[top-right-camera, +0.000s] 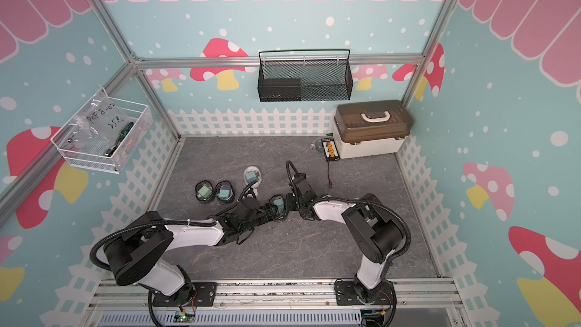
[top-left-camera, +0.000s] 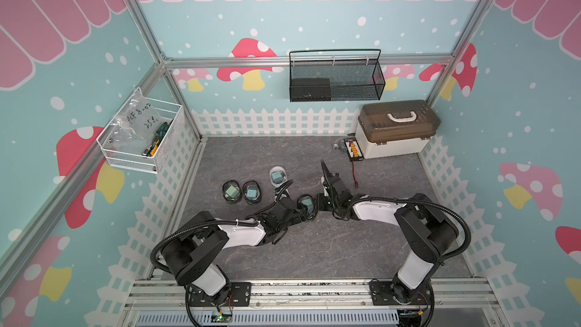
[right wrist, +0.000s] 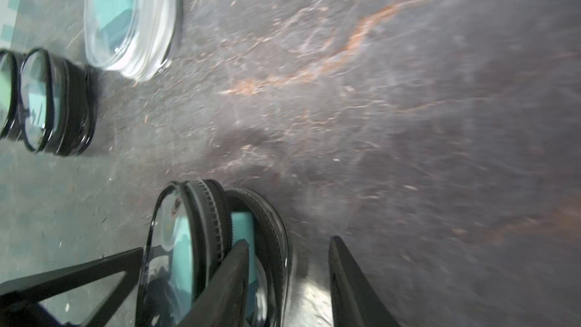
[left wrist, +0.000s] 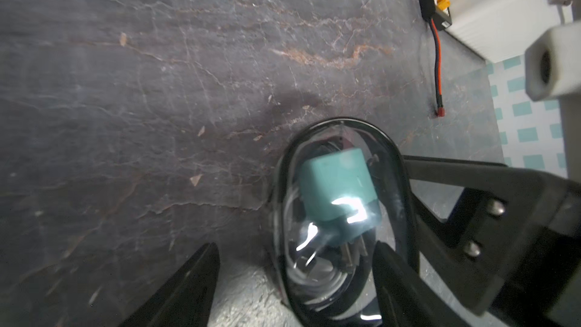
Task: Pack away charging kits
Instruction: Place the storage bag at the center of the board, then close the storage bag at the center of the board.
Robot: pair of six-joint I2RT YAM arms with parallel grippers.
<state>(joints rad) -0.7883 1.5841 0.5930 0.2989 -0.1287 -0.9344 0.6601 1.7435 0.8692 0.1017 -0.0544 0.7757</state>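
Grey stone-look tabletop (top-left-camera: 314, 246) is carrying everything. In its far right corner, 1 beige plastic box w/ brown lid (top-left-camera: 394, 127) is sitting. 1 black mesh basket (top-left-camera: 336, 77) is hanging on the back wall and 1 white wire basket (top-left-camera: 141, 139) on the left wall.

Both arms are reaching to mid-table, tips facing. Between them a black-rimmed oval pouch (top-left-camera: 306, 206) w/ clear window is lying on the tabletop. The left gripper (left wrist: 297, 244) is standing released, fingers wide. The pouch is lying against one finger and well off the other. The right gripper (right wrist: 289, 240) is unclenched too, partly spread. One of its fingers (right wrist: 226, 278) is lying against the pouch's gaping zip side, the other is hanging over bare tabletop, so nothing is being clamped.

Pouches: 4.
- The second black-rimmed pouch (top-left-camera: 232, 192) and third black-rimmed pouch (top-left-camera: 252, 192) are sitting just beside each other, to the left.
- The all-clear pouch (top-left-camera: 278, 177) is sitting near them, farther back.

Chargers: 4, one per pouch. A teal cube charger (left wrist: 338, 190) is showing in the middle pouch, w/ a white cable coil (left wrist: 301, 281) beside it.
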